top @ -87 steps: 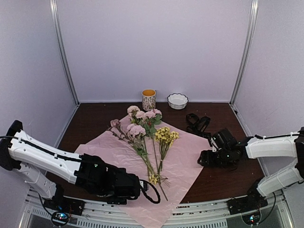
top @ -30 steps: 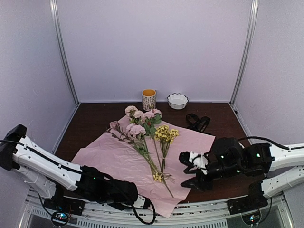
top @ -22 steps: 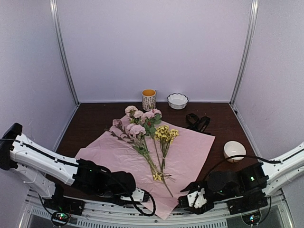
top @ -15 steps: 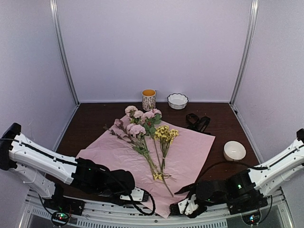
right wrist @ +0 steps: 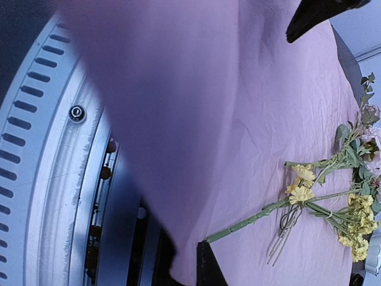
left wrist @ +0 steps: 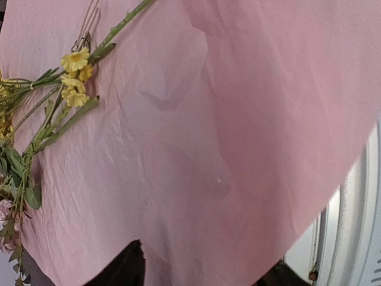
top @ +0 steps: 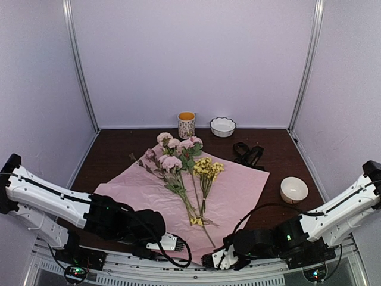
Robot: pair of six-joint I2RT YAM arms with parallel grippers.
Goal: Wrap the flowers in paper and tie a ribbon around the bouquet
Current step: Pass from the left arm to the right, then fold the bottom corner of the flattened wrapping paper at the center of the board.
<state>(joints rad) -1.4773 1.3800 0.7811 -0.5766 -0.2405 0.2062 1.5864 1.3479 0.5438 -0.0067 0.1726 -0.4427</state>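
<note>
The flowers [top: 181, 164], pink roses and yellow blossoms, lie loose on the flat lilac-pink paper [top: 232, 190]; no wrapped bouquet is in view. The black ribbon [top: 249, 154] is heaped on the table beyond the sheet's far right corner. My right gripper [top: 209, 260] sits at the front edge, shut on the paper's near corner [right wrist: 238, 89], just below a green stem end [right wrist: 250, 221]. My left gripper [top: 171, 243] is beside it. Its jaws are open, with the sheet [left wrist: 238, 119] spread between the two dark fingertips [left wrist: 128, 268]. Yellow blossoms [left wrist: 74, 59] show at upper left.
A patterned cup [top: 186, 125] and a white scalloped bowl [top: 222, 126] stand at the back wall. Another white bowl [top: 294, 189] sits on the table's right side. The metal front rail [right wrist: 53, 155] runs just under the paper's overhanging corner.
My right arm swung from the table's right side down to the front edge and shut on the paper's near corner, uncovering the white bowl. My left gripper narrowed.
</note>
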